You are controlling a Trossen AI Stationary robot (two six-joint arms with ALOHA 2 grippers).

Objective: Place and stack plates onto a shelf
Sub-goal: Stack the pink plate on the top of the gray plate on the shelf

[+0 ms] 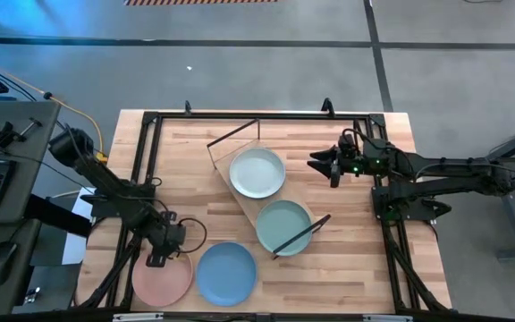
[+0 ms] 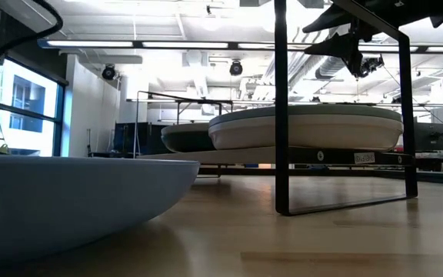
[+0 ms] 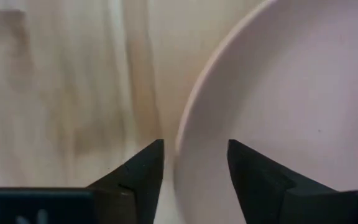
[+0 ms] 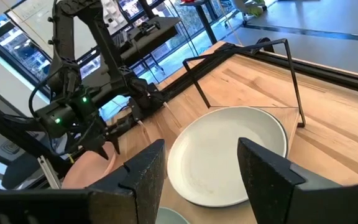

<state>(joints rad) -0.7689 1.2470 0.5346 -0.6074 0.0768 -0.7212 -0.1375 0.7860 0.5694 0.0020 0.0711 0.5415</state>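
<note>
At the lower left of the high view, we are seeing the round matte pink plate [image 1: 162,278] lying flat on the butcher-block tabletop [image 1: 329,268], just beside the light blue plate [image 1: 226,273]. The left gripper [image 1: 157,257] is poised over its upper rim, fingers [image 3: 143,168] apart and straddling that edge. The right gripper [image 1: 333,169], also apart, is waiting beside the light wood shelf [image 1: 240,201].

Two dark, near-black arms of slim tubular links and bulkier joint housings. Black cable looped beside the left end effector [image 1: 161,253]; yellow cable trailing near that arm's base. Small green indicator lights glowing on the right end effector [image 1: 332,167] wrist. Matte black fingers [image 4: 146,169], broad and wedge-shaped, tapering to blunt tips, with flat inner faces.
</note>
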